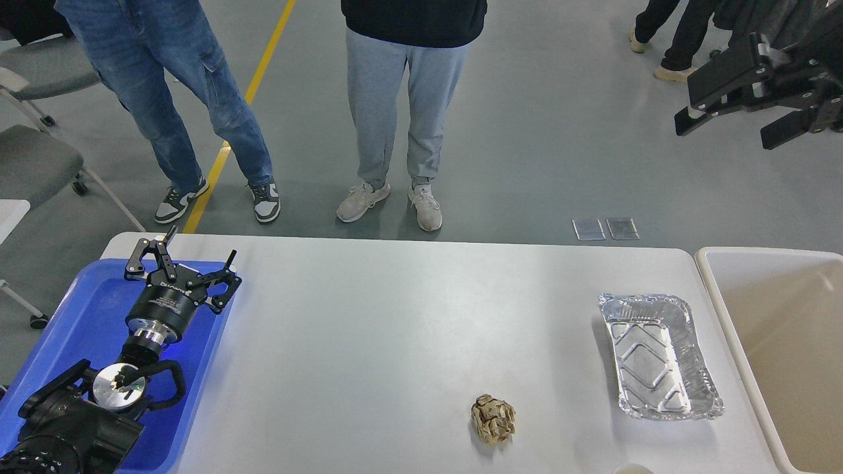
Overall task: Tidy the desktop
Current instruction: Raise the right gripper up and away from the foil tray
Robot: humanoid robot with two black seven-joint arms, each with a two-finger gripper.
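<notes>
The white-grey desktop (pixel 395 316) fills the lower part of the head view. On it lie a crumpled brown paper ball (pixel 492 419) at the front middle and an empty foil tray (pixel 658 355) at the right. My left gripper (pixel 190 255) is open and empty, hovering over the far right corner of the blue tray (pixel 79 316) at the left. My right gripper (pixel 723 131) is open and empty, raised high at the upper right, well above the table and the foil tray.
A beige bin (pixel 790 342) stands against the table's right edge. A small white rim (pixel 631 469) shows at the bottom edge. Two people (pixel 408 99) stand just beyond the far table edge. A chair (pixel 33 164) is at the left.
</notes>
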